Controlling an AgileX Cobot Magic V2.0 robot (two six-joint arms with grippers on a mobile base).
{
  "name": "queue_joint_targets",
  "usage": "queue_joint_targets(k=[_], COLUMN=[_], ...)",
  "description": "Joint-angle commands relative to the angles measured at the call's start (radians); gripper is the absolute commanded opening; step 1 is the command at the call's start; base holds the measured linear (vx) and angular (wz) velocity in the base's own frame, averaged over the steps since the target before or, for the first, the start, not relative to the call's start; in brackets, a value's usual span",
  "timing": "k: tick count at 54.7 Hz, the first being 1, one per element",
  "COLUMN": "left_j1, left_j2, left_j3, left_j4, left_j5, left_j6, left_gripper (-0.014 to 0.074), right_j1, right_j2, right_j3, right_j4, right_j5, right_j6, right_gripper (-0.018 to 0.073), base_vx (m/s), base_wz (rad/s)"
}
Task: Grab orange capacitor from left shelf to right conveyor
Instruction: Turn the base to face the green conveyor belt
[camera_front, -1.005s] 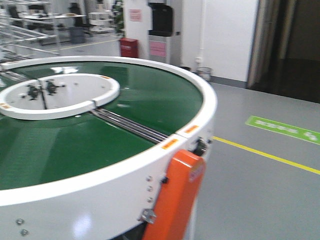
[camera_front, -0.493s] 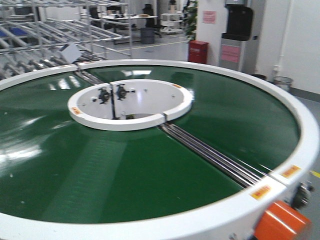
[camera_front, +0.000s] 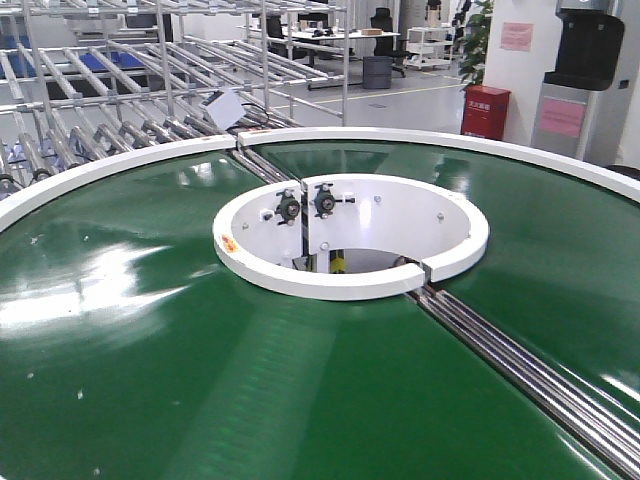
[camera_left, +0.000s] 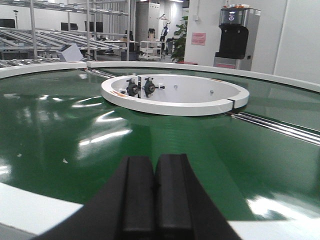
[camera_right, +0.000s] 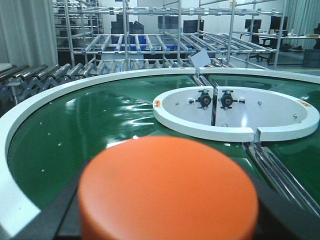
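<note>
One view, right wrist, shows the orange capacitor (camera_right: 168, 190).

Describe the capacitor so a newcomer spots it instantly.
Start at the green ring conveyor with its white hub. In the right wrist view, the capacitor fills the foreground. It is the only orange flat-topped cylinder; the rest is green, white or steel.

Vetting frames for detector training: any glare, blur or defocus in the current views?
Front view: sharp, broad glare on the green conveyor belt at frame left. Left wrist view: glare streaks on the belt; the shut left gripper is dark, slightly soft. Right wrist view: the orange capacitor fills the foreground out of focus; background sharp.
</note>
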Motion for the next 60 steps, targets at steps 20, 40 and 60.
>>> queue_joint_targets(k=[20, 40, 60], left_j1=[-0.008, -0.008, -0.008], left_j2=[-0.004, -0.004, -0.004], left_j3=[-0.03, -0.03, -0.03], left_j4=[-0.005, -0.005, -0.005], left_j5=[-0.081, -0.081, -0.081], left_j6=[-0.006, -0.006, -0.006], left_gripper=[-0.0006, -0.0006, -0.0006], right_j1=[-0.001, -0.001, -0.001], right_j2=[0.011, 0.011, 0.011], right_j3=[-0.025, -0.025, -0.025], right_j4=[-0.014, -0.014, -0.014], right_j5=[-0.09, -0.09, -0.09], right_j6=[-0.001, -0.001, -0.001], right_gripper=[-0.0007, -0.0007, -0.0007], base_vx=[0.2, 0.09, 0.0], base_wz=[0.02, -0.07, 0.0])
